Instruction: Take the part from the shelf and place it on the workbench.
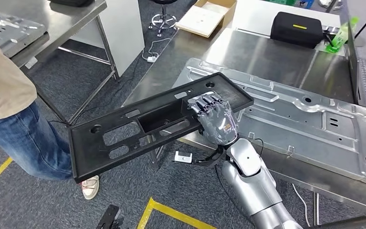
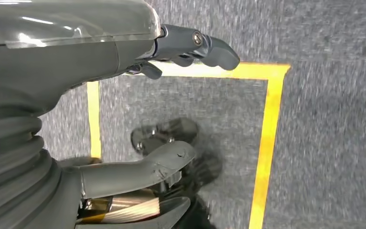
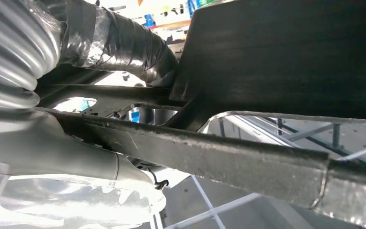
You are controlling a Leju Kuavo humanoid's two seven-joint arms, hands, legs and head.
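One black part (image 1: 138, 129), a long flat plastic frame with several cut-out openings, is what we see held up in the head view. Our right robot hand (image 1: 214, 117) grips it near one end, fingers (image 1: 208, 101) curled over the top face and the palm below, so that hand is clamped on the part. The gripped end lies over the near edge of the steel worktop (image 1: 248, 52), above a large silver sheet-metal panel (image 1: 314, 124) that rests on that worktop; we cannot tell whether the part touches the panel. The rest of the part reaches out past the worktop's edge, over the grey carpet floor (image 1: 124, 71), tilted with its far end lower.

In the right wrist view we look at the dark underside of the part (image 3: 286, 52) from close by, with the ribbed cover and a taped finger (image 3: 119, 38) against it.

Our left robot hand (image 2: 171, 109) hangs above the carpet, fingers apart and holding nothing, over a yellow tape rectangle (image 2: 269, 143) on the floor.

A person in blue jeans (image 1: 24, 138) stands on the carpet just beside the part's lower end. A black case (image 1: 298, 28) with a yellow stripe sits at the worktop's far side, a green object (image 1: 338, 40) near it, and a cardboard box (image 1: 207, 16) lies beyond.
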